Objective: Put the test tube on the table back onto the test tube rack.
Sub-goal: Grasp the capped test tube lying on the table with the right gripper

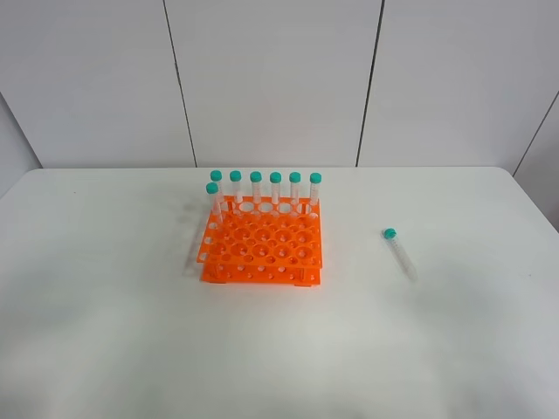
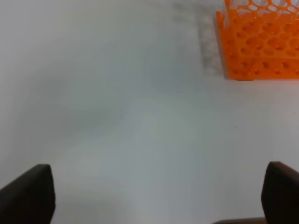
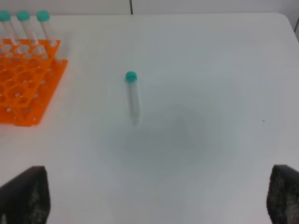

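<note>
Hovering wide open and empty, our right gripper (image 3: pixel 154 196) is looking down on the test tube (image 3: pixel 133 100), while our left gripper (image 2: pixel 154 196), equally spread and holding nothing, is hanging off the left side of the test tube rack (image 1: pixel 262 249). We are judging the best pick to be jaws square across the clear body, close under the cap. The tube is lying flat on the table (image 1: pixel 105 349), well apart from the rack on its right, its long axis running near-to-far, cap end farther and angling slightly rackward.

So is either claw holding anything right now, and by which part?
Nothing is held. The left gripper and right gripper are both open and empty; the tube lies loose on the table.
</note>
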Available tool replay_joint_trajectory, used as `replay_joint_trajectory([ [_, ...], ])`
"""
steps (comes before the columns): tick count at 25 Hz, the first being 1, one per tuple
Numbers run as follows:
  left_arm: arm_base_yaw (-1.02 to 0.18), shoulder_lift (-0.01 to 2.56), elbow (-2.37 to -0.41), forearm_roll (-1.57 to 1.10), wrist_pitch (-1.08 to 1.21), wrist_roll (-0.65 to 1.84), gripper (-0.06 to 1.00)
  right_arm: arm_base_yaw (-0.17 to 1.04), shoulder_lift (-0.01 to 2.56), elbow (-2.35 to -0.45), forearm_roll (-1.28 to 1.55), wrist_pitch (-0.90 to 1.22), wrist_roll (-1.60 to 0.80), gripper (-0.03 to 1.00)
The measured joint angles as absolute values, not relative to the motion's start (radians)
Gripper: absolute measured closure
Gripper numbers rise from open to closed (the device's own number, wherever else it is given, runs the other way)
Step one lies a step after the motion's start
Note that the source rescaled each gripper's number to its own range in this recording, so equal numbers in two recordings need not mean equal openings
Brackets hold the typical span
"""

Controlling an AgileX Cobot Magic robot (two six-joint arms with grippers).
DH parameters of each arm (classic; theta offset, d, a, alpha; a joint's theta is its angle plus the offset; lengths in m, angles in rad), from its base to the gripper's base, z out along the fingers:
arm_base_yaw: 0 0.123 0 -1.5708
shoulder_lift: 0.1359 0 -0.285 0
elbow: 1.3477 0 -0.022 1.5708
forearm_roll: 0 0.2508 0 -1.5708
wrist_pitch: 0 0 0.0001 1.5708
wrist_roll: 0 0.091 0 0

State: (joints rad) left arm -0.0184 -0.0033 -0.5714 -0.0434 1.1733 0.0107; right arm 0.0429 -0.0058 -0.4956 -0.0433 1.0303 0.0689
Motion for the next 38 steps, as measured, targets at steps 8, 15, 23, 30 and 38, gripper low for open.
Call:
replay_joint_trajectory([
  [8,-0.018,-0.003,-0.571,-0.044,1.173,0.011,-0.05,0.043,-0.006,-0.496,-0.043,1.030,0.069,-0.03],
  [15,-0.018,-0.003,-0.571,-0.044,1.173,0.011,-0.05,0.043,-0.006,-0.496,-0.043,1.030,0.069,-0.03],
  [23,-0.018,-0.003,-0.571,-0.044,1.173,0.011,-0.05,0.043,-0.006,-0.496,-0.043,1.030,0.069,-0.03],
  [30,-0.018,-0.003,-0.571,-0.044,1.173,0.011,-0.05,0.043,-0.006,-0.496,-0.043,1.030,0.069,-0.03],
  [38,-0.018,-0.003,-0.571,-0.044,1.173,0.011,-0.05,0.043,-0.006,-0.496,-0.043,1.030,0.069,-0.03],
])
